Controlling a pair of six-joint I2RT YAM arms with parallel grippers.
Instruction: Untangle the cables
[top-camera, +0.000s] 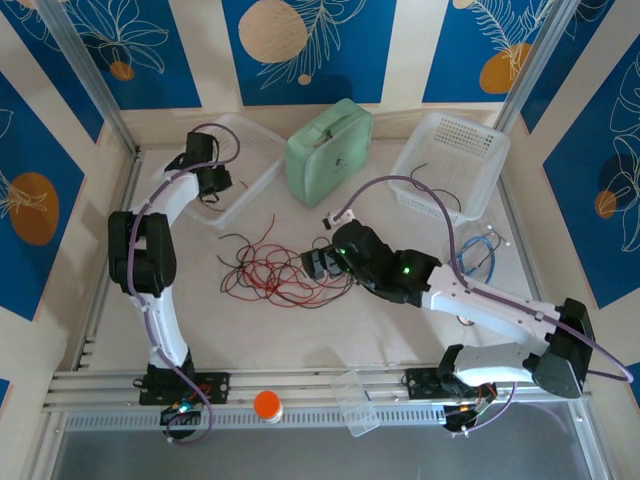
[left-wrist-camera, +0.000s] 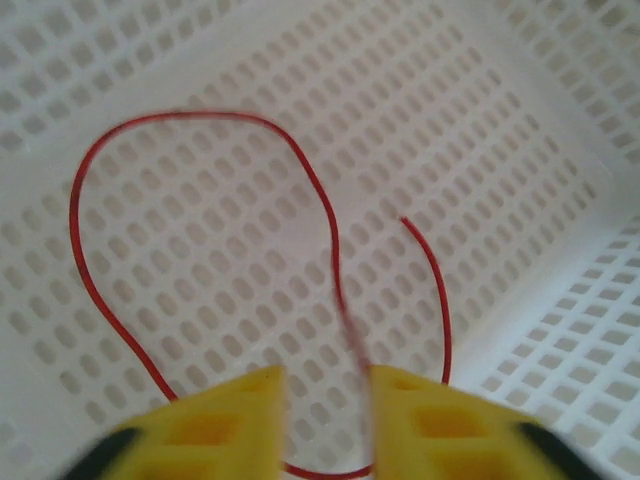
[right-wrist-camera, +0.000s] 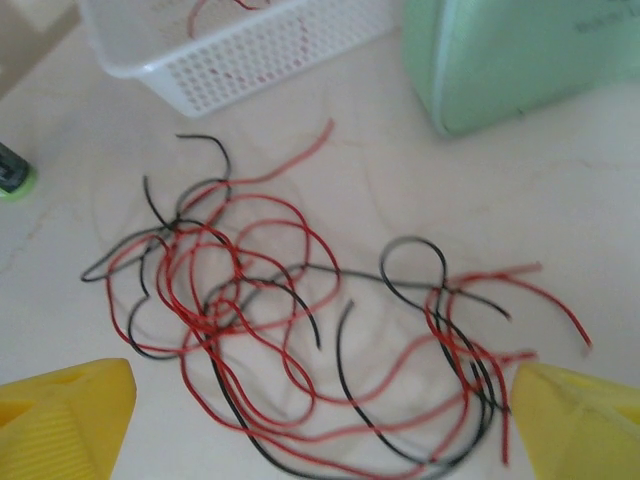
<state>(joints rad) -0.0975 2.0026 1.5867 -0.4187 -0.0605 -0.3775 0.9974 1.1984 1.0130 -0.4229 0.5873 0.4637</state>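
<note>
A mint-green case (top-camera: 330, 150) stood at the back of the table (top-camera: 300, 340), between a left basket (top-camera: 255, 160) and a right basket (top-camera: 478, 140), both white and perforated. By the front edge sat an orange-topped object (top-camera: 267, 404), perhaps a bottle, near a clear cup (top-camera: 357, 402).

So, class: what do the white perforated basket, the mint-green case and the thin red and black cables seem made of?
The white perforated basket: moulded plastic, matt, by its regular slotted grid. The mint-green case: probably hard plastic, smooth with soft sheen. The thin red and black cables: likely plastic-sheathed wire, holding loose curls.
</note>
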